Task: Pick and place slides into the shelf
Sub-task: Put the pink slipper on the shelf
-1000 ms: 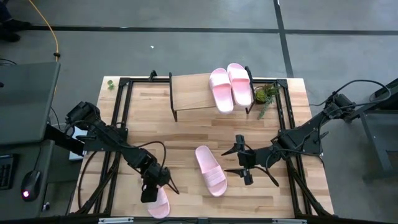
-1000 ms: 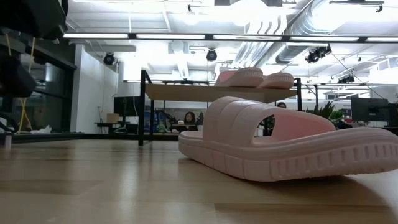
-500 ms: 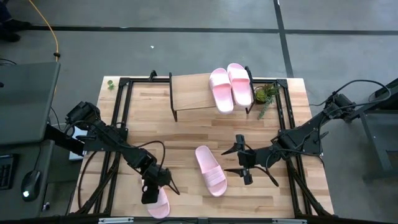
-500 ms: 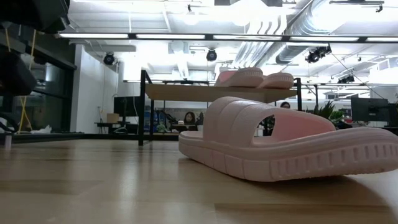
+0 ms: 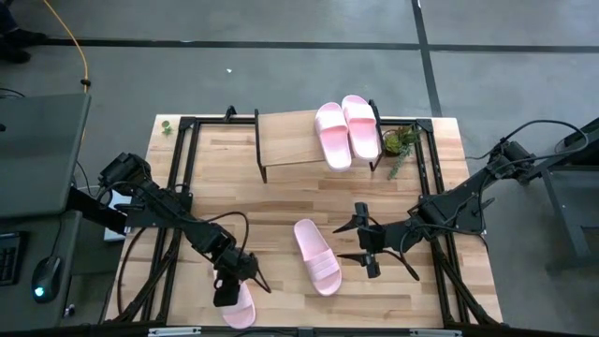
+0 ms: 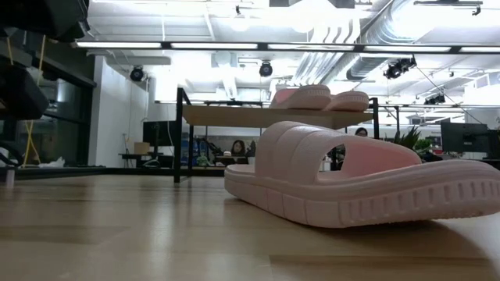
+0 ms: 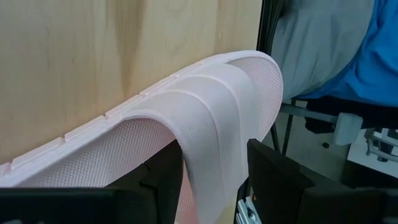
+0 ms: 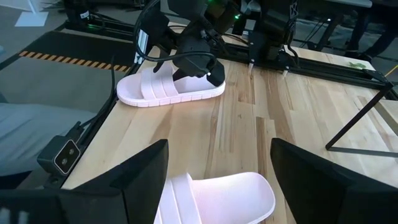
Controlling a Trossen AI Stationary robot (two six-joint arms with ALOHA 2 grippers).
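we have the left gripper [image 5: 227, 290] spread astride the strap of a slide [image 7: 205, 124] at the near table edge, ready to pinch. right gripper [image 5: 367, 245] waits spread beside another slide [image 5: 316, 256] (two already sit on the shelf [image 5: 290, 140]).

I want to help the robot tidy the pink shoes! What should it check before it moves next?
1. Left end effector around a slide's strap: ok. Its fingers sit either side of the strap of the slide at the table's near edge, open, not squeezing.
2. Room on the shelf: ok. Two slides fill its right end; the left part is bare.
3. Right end effector ready: ok. It is open, beside the middle slide, holding nothing.
4. Arms apart: ok. They are on opposite sides of the table.
5. Slide safely on the table: cannot tell; it lies right at the edge.
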